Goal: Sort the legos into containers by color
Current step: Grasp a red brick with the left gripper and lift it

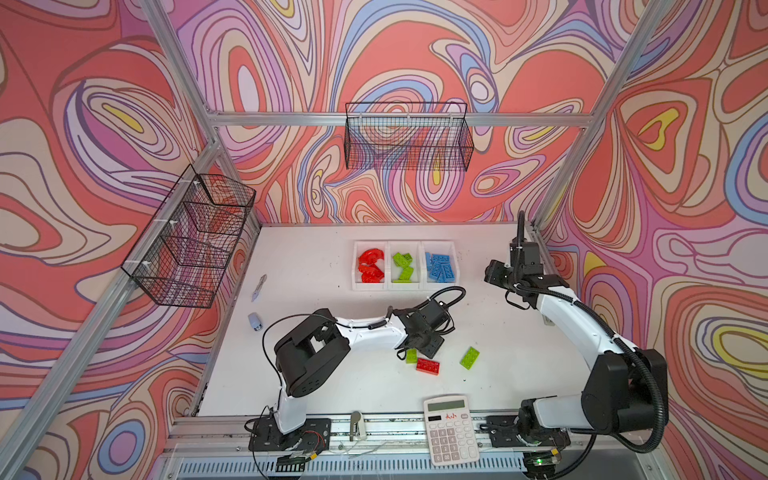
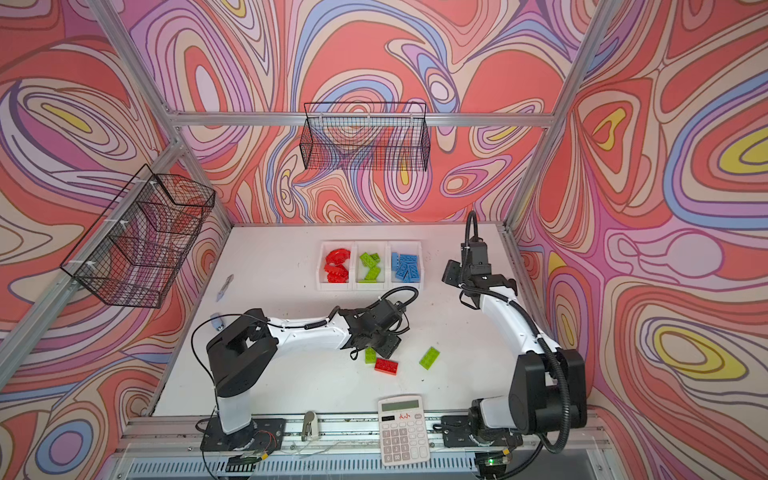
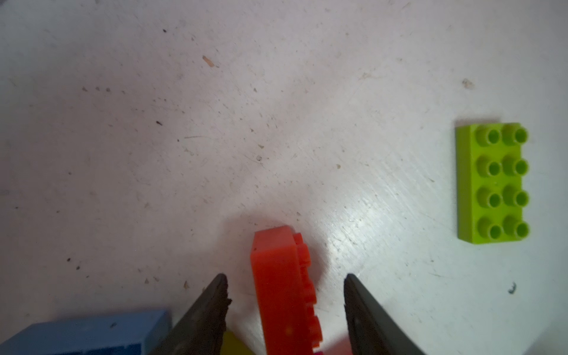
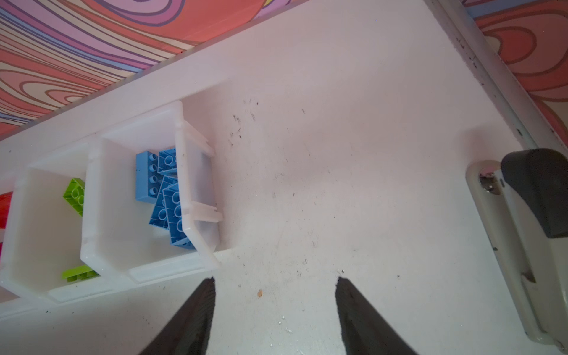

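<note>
Left tool (image 3: 285, 285) is spread apart, straddling a glossy red studded brick (image 3: 276, 264) on the scuffed white worktop (image 3: 153, 153), with a gap on either side. A lime 2x4 brick (image 1: 469, 358) lies flat at its 3 o'clock. The three white plastic bins (image 1: 370, 286), up at 12 o'clock, hold the sorted bricks (image 1: 440, 266), one colour each. Right tool (image 4: 274, 285) is spread too with nothing in it, at the bins' 3 o'clock.

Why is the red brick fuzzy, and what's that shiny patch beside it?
Left wrist view: the red brick sits too near the lens, so it blurs; the shiny patch is light glaring off the table; the green brick looks sharp.
</note>
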`<act>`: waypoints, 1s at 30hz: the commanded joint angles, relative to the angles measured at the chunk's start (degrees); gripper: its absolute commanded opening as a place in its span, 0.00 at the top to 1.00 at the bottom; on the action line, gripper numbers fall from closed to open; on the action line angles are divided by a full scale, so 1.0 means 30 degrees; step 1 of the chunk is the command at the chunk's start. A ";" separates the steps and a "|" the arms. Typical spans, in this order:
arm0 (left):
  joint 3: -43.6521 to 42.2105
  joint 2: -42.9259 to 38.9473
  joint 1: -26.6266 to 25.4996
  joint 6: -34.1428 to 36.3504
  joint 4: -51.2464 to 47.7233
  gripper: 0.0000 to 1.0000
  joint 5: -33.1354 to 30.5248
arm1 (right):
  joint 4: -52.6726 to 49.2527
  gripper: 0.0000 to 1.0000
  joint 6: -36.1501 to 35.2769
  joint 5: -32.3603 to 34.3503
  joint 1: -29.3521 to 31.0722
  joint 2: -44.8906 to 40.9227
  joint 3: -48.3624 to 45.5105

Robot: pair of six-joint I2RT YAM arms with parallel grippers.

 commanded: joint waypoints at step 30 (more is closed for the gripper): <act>0.3015 -0.1635 1.0257 0.1194 0.1790 0.89 -0.0372 | -0.1893 0.33 0.0446 -0.2761 0.3858 -0.2311 -0.5186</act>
